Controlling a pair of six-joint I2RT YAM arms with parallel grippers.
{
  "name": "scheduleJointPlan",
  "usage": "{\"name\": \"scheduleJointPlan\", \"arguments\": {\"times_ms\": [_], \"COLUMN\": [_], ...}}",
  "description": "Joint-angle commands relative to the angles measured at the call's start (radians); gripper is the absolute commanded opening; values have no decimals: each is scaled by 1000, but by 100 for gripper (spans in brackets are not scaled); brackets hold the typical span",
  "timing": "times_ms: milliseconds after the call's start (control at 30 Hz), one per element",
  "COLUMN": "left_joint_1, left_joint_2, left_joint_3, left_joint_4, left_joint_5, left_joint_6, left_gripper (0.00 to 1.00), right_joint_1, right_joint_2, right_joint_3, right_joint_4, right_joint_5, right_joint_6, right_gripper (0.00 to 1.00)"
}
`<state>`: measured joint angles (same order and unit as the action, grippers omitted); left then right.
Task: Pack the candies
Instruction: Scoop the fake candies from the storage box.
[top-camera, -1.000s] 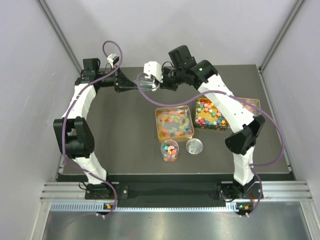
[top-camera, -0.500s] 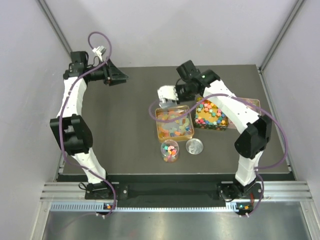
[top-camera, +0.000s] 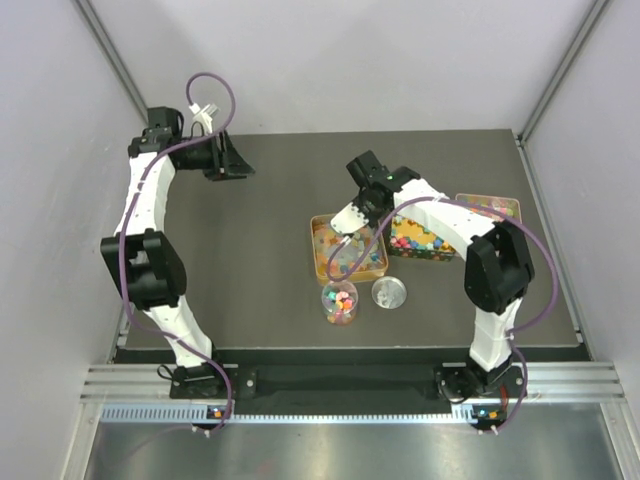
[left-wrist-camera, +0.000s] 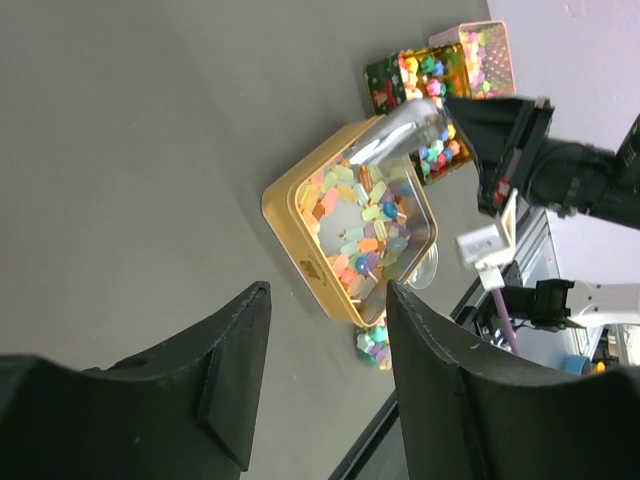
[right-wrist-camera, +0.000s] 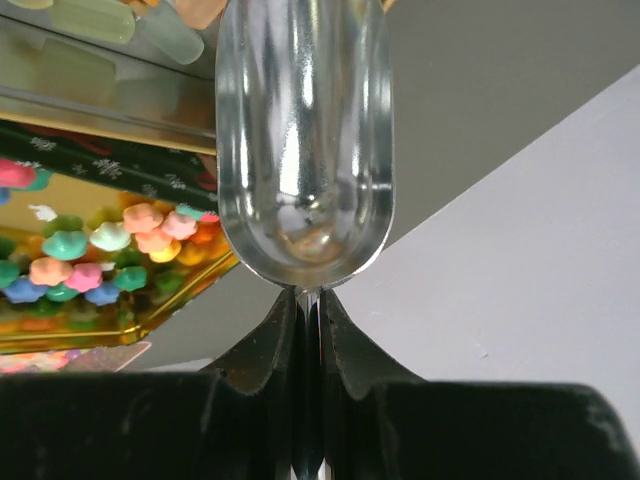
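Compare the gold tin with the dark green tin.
The gold tin has plain yellow walls; the dark green tin has patterned ones. The gold tin holds mostly pale oblong candies; the dark green tin holds brighter flower-shaped ones. Both are open and sit side by side.

Multicolour candies (left-wrist-camera: 365, 230), gold tin (left-wrist-camera: 300, 255), blk table (top-camera: 250, 260)

Overhead and distant left-wrist views share the yellow tin (top-camera: 315, 250) (left-wrist-camera: 300, 250).
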<state>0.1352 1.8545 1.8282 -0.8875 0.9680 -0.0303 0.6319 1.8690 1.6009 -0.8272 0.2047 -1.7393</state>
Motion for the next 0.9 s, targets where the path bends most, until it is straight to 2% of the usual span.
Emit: {"name": "scheduleJointPlan", "arguments": {"times_ms": [0,167,400,467,633,867], "left_joint_1": [-2,-35,-235,-262,-282,-282], "left_joint_2": [-52,-60,-34,1,125,210], "left_joint_3": [-38,-171,-317,-349,-317,-290], "left_joint_4": [-47,-94,-192,-192,-223,-205], "left_joint_5": [-6,21,72,95,115,133], "left_joint_6": [62,59,144,144,187,184], "left_gripper": [54,50,47,47,44,39], "right_joint_1": [-9,-6,25,40,91,120], "right_joint_2": [42,78,107,101,94,88], "right_joint_3": [57,56,48,25,-10,-41], "right_joint_4": [83,88,96,99,100,112], "right_joint_5": [82,131,183,183,182,165], "right_joint_6": [-100,-129,-106,-92,-63,-45], "right_gripper": [0,0,0,0,0,0]}}
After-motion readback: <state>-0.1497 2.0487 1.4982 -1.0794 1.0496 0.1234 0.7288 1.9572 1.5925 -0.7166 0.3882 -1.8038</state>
